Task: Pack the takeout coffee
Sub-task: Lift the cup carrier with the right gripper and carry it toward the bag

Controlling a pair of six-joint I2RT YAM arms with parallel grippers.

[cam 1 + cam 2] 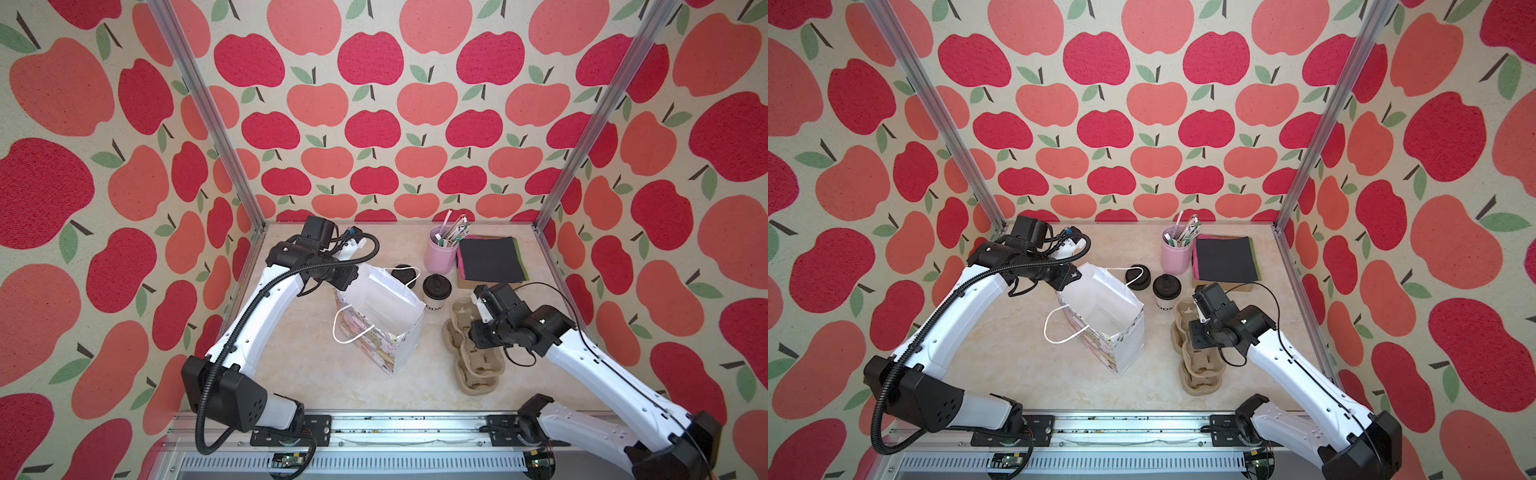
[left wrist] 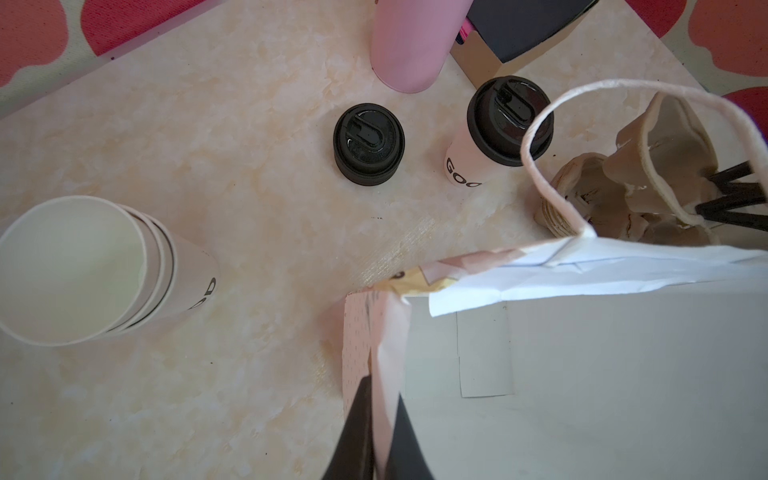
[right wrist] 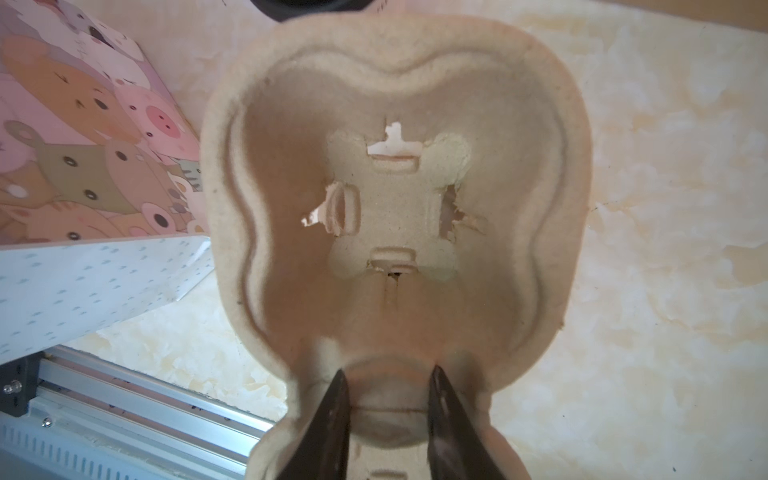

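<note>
Cup (image 1: 435, 305): upright, black lid (image 1: 437, 286) on, beside paper bag (image 1: 386, 303)
Left gripper (image 2: 382, 390): pinched shut on paper bag wall
Right gripper (image 3: 388, 378): narrow, astride cup carrier (image 3: 395, 104) ridge; grip unclear

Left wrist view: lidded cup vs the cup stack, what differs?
The lidded cup wears a black lid; the cup stack is open-topped. The lidded cup is a single cup; the cup stack is several nested. The lidded cup stands near the pink cup; the cup stack stands apart, beyond the loose lid. Shared: white paper, black lettering.
</note>
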